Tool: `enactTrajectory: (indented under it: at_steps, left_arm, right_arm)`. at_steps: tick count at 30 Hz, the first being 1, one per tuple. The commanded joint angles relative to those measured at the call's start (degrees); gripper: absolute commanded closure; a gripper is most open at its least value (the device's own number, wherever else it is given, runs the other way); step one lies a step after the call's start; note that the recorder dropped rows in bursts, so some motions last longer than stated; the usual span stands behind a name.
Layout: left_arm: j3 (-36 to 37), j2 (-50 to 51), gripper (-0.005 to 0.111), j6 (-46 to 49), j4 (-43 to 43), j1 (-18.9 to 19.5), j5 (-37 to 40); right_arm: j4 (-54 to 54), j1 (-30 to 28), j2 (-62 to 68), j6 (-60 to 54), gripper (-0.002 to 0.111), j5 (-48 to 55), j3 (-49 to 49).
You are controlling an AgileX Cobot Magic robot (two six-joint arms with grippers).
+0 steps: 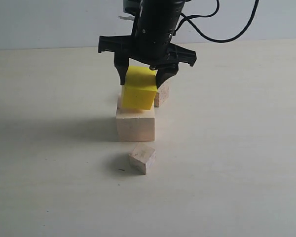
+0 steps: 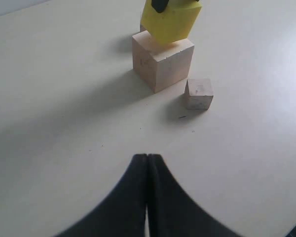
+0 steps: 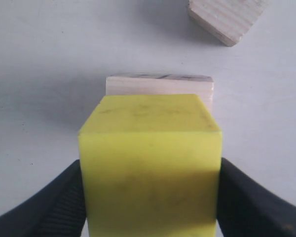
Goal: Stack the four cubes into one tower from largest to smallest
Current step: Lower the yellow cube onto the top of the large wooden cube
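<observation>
A pale surface carries everything. My right end effector hangs over the middle of it, black fingers pointing down and clamped on two opposite sides of the yellow cube. My left end effector points toward the cubes from well apart, its two fingers pressed together with nothing between them.

The large pale wooden cube stands flat on the surface, directly under my right end effector. The yellow cube is over its top face, set toward the rear edge in the exterior view, and slightly tilted rather than square to the block beneath. I cannot tell whether its underside touches the wood or sits just above it.

The small wooden cube in front lies on the surface near the large one but apart from it, turned corner-on. The small wooden cube behind sits on the surface past the large cube, partly hidden by the yellow cube and one of my fingers. I cannot tell which of the two is smaller or greyer.
</observation>
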Motion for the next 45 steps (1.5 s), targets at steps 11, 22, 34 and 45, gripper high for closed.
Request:
enactTrajectory:
  at_steps: [11,22,34,45]
  left_arm:
    - [0.4,-0.2,0.107,-0.2,-0.2,-0.3,-0.7]
    - [0.4,-0.7,0.107,-0.2,-0.2,-0.3,-0.7]
    - [0.7,-3.9,0.107,-0.2,-0.2,-0.3,-0.9]
    - [0.7,-3.9,0.107,-0.2,-0.2,-0.3,-0.9]
  right_arm:
    - [-0.6,-0.2,0.0,-0.2,0.108,-0.5,-0.2]
    - [0.2,-0.2,1.0,-1.2,0.108,-0.2,-0.2]
    - [0.3,-0.2,1.0,-1.2,0.102,-0.1,-0.2]
    - [1.7,-0.2,1.0,-1.1,0.059,-0.1,-0.2]
